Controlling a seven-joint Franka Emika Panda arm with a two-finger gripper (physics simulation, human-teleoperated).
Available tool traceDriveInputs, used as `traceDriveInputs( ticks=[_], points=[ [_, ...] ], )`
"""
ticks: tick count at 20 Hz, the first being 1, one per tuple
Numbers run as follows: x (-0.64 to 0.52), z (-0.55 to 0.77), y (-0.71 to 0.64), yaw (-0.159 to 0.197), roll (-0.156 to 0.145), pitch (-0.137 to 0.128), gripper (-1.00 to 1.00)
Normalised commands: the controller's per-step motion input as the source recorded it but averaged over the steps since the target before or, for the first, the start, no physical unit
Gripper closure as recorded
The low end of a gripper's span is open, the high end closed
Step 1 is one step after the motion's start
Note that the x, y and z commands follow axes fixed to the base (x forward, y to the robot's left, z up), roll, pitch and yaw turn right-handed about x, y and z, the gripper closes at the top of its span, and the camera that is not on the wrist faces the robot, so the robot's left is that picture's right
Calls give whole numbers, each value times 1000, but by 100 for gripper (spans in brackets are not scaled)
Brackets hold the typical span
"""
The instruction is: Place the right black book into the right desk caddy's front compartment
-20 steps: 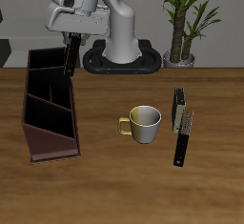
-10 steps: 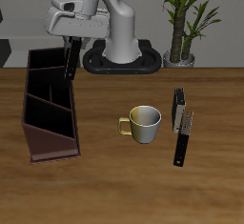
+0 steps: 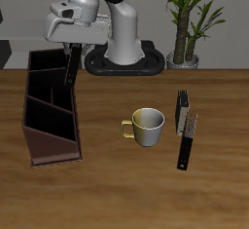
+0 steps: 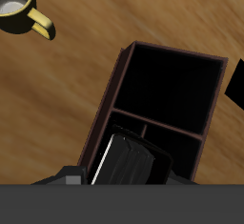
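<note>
My gripper [image 3: 70,44] is shut on the right black book [image 3: 69,65] and holds it upright by its upper end. The book hangs over the back end of the right desk caddy [image 3: 39,135], close to the caddy's long wall on the mug side. The caddy is a long maroon box with black insides, split by dividers into four compartments. Its front compartment [image 3: 51,143] is nearest the table's front edge. In the wrist view the book [image 4: 129,159] is over the caddy [image 4: 112,85], above a divider and a compartment.
A yellowish mug [image 3: 146,126] stands mid-table and also shows in the wrist view [image 4: 19,4]. To its right lie a black book [image 3: 182,103], a slim speckled book [image 3: 192,126] and a thin long black book [image 3: 183,151]. A potted plant [image 3: 185,48] stands at the back.
The arm has lowered a little over the caddy's back end. The book stays in the gripper. Nothing else has moved.
</note>
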Motion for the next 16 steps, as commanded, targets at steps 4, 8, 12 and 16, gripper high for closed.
traceDriveInputs(
  ticks=[4, 8, 12, 16],
  points=[
    [101, -127, -42, -15, 7, 5, 100],
    [105, -134, -9, -4, 12, 19, 100],
    [107, -48, 39, -13, 11, -4, 100],
    [65, -217, -20, -23, 5, 33, 100]
  ],
)
